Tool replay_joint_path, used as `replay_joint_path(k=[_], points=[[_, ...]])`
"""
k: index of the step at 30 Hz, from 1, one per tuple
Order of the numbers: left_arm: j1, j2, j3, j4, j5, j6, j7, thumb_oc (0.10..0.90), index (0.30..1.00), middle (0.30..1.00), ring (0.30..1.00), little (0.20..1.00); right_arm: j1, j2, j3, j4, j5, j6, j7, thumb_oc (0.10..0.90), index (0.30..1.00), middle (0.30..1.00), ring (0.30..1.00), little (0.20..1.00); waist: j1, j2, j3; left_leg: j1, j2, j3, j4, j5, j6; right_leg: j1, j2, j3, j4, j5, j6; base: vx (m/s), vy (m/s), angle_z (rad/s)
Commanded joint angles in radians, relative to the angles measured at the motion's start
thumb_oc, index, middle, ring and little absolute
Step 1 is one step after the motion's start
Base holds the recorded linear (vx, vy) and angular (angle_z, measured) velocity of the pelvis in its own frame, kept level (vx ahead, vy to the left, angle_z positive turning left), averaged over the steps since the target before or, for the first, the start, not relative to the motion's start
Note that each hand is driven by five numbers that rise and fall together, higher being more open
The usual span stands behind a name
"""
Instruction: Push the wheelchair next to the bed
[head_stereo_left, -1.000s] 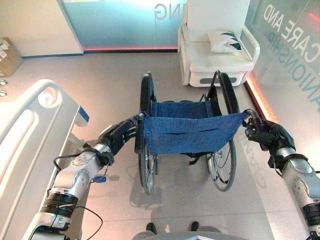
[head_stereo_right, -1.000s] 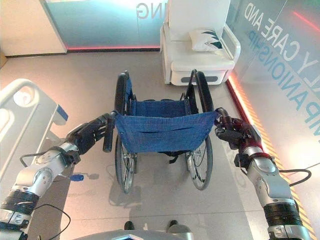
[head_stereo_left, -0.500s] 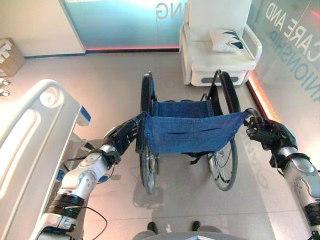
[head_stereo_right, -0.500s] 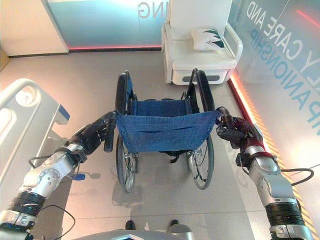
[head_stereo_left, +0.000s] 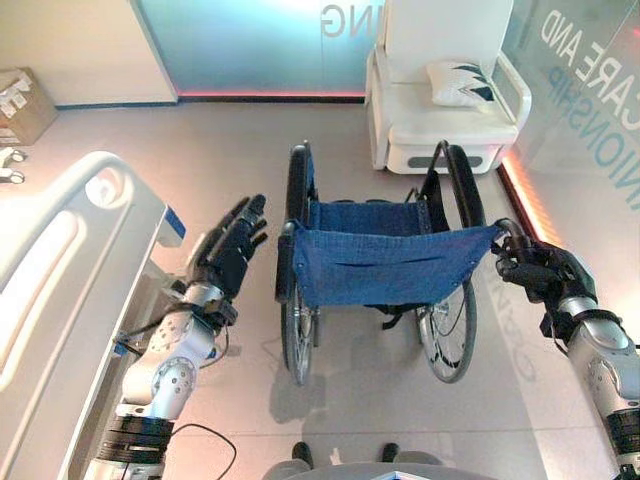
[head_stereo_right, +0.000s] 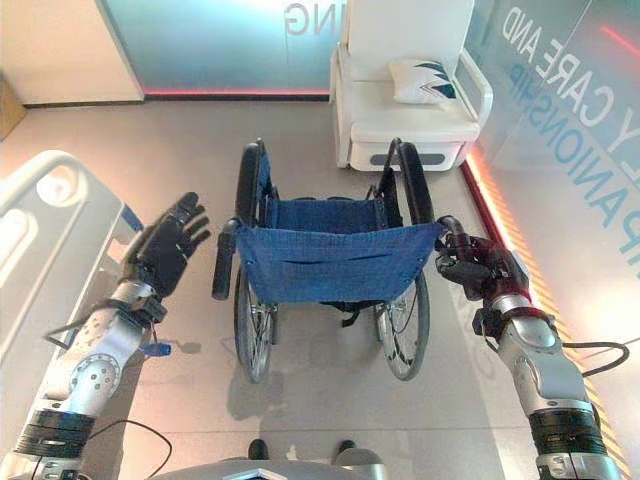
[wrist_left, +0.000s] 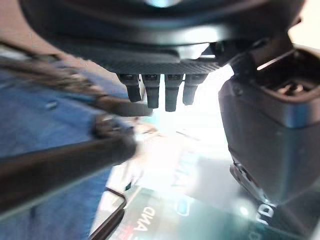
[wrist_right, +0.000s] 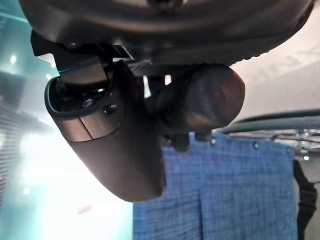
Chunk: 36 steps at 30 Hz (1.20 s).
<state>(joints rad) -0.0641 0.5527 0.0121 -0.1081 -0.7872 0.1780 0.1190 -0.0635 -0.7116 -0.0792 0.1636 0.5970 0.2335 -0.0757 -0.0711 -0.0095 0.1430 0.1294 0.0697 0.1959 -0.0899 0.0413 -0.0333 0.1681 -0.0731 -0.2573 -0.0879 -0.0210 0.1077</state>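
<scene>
Now your left hand (head_stereo_left: 232, 250) hovers with its fingers (head_stereo_right: 186, 214) spread and straight, holding nothing, just to the left of the wheelchair's left push handle (head_stereo_right: 224, 268) and apart from it; your right hand (head_stereo_left: 540, 275) has its fingers curled round the right push handle (wrist_right: 200, 102), as the right wrist view shows, with the blue backrest (head_stereo_left: 385, 265) just beside it; you see the wheelchair (head_stereo_right: 330, 270) standing in the middle of the floor (head_stereo_left: 220, 150), its back towards you and its big wheels (head_stereo_left: 292, 330) on the ground; the bed (head_stereo_left: 70, 260) lies along the left, near the left hand, with a gap of floor between it and the wheelchair; a white armchair (head_stereo_left: 445, 100) with a cushion (head_stereo_left: 458, 82) stands farther off, beyond the wheelchair to the right
</scene>
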Motion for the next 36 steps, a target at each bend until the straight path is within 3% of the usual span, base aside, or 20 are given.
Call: replay_joint_path(k=[1, 18, 25, 32, 36], points=[[-0.109, 0.099, 0.011, -0.026, 0.115, -0.039, -0.055, 0.800, 0.900, 0.900, 0.900, 0.900, -0.097, 0.025, 0.036, -0.106, 0.030, -0.119, 0.070, 0.400, 0.300, 0.300, 0.300, 0.300, 0.054, -0.011, -0.061, -0.011, -0.047, 0.049, 0.018, -0.061, -0.006, -0.051, 0.028, -0.029, 0.046, -0.015, -0.008, 0.00, 0.000, 0.00], [-0.160, 0.217, -0.050, 0.143, 0.182, 0.119, -0.160, 0.800, 0.900, 0.900, 0.900, 0.900, -0.111, -0.005, 0.069, -0.063, 0.049, -0.116, 0.084, 0.400, 0.300, 0.300, 0.300, 0.300, 0.036, 0.007, -0.061, -0.007, -0.047, 0.058, 0.020, -0.057, -0.004, -0.053, 0.026, -0.024, 0.049, -0.014, -0.004, 0.00, 0.000, 0.00], [-0.171, 0.213, -0.070, 0.150, 0.037, 0.163, -0.238, 0.800, 0.900, 0.900, 0.900, 0.900, -0.100, 0.001, 0.078, -0.048, 0.046, -0.118, 0.092, 0.400, 0.300, 0.300, 0.300, 0.300, 0.027, 0.014, -0.061, -0.003, -0.047, 0.065, 0.018, -0.057, -0.001, -0.056, 0.025, -0.021, 0.051, -0.012, -0.003, 0.00, 0.000, 0.00], [-0.193, 0.199, -0.109, 0.138, -0.012, 0.223, -0.252, 0.800, 0.900, 0.900, 0.900, 0.900, -0.108, -0.004, 0.094, -0.041, 0.046, -0.110, 0.099, 0.400, 0.300, 0.300, 0.300, 0.300, 0.022, 0.015, -0.056, -0.001, -0.049, 0.068, 0.021, -0.058, 0.000, -0.054, 0.026, -0.018, 0.052, -0.011, -0.003, 0.00, 0.000, 0.00], [-0.220, 0.193, -0.134, 0.160, -0.037, 0.226, -0.257, 0.800, 0.900, 0.900, 0.900, 0.900, -0.124, -0.007, 0.112, -0.031, 0.049, -0.109, 0.098, 0.400, 0.300, 0.300, 0.300, 0.300, 0.019, 0.015, -0.055, -0.001, -0.049, 0.069, 0.021, -0.058, 0.001, -0.055, 0.025, -0.017, 0.053, -0.011, -0.002, 0.00, 0.000, 0.00]])
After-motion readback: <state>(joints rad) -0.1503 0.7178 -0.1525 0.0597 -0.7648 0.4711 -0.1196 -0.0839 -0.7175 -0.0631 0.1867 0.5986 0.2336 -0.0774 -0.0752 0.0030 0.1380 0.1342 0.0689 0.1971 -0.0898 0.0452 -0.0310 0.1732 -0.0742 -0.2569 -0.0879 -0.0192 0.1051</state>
